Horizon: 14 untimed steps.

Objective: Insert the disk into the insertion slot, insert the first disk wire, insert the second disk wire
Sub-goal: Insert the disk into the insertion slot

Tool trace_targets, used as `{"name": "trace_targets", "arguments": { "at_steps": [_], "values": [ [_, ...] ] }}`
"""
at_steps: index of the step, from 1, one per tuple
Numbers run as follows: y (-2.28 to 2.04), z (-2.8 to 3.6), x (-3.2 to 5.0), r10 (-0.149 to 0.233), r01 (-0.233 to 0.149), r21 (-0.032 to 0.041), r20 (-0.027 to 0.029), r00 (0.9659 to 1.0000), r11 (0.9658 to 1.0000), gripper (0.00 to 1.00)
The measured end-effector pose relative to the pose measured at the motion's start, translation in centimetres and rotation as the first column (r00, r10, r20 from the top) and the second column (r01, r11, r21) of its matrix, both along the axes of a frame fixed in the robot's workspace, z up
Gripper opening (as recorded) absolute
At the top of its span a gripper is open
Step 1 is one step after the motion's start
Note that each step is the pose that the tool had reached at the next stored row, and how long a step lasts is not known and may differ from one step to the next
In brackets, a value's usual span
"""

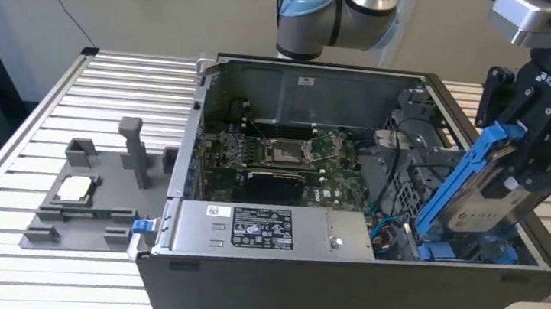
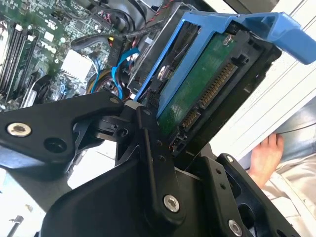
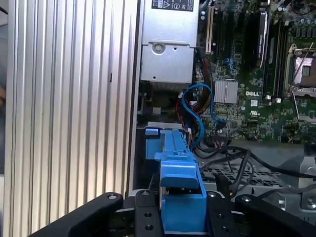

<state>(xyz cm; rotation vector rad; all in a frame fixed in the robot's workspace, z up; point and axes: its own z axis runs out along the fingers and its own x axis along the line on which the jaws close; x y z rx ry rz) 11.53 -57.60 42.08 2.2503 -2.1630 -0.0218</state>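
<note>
My gripper (image 1: pixel 522 169) is clasping the blue-framed disk (image 1: pixel 477 213), white label showing, tilted steeply, low end inside the open case (image 1: pixel 343 288)

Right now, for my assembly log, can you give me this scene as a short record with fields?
holding: gripper shut on the disk
disk pose: tilted, lower end down inside the computer case, at the exterior view's right
insertion slot: perforated cage next to the disk; disk not lying flat in it
cables: blue cables curl beside the power supply box
bystander: a person's hand past the disk in the second wrist view
</note>
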Motion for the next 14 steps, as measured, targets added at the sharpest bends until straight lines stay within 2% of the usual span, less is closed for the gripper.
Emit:
{"name": "trace_targets", "arguments": {
  "at_steps": [2,3,5,6,8,10,11,14],
  "values": [
    [0.03,-0.25,0.01,0.000,0.000,-0.0001,0.0002,1.0000,1.0000,0.33],
    [0.13,-0.87,0.29,0.000,0.000,0.0006,0.0022,1.0000,1.0000,0.33],
    [0.24,-1.08,0.29,0.000,0.000,0.0006,0.0023,1.0000,1.0000,0.33],
    [0.41,-1.31,0.30,0.000,0.000,0.0001,0.0023,1.0000,1.0000,0.33],
    [1.10,-2.27,0.30,0.000,0.000,0.0006,0.0024,1.0000,1.0000,0.33],
    [1.18,-2.55,0.29,0.000,0.000,0.0003,0.0023,1.0000,1.0000,0.33],
    [1.20,-2.91,0.29,0.000,0.000,0.0006,0.0023,1.0000,1.0000,0.33],
    [1.21,-2.95,0.30,0.000,0.000,0.0006,0.0024,1.0000,1.0000,0.33]
  ]
}}
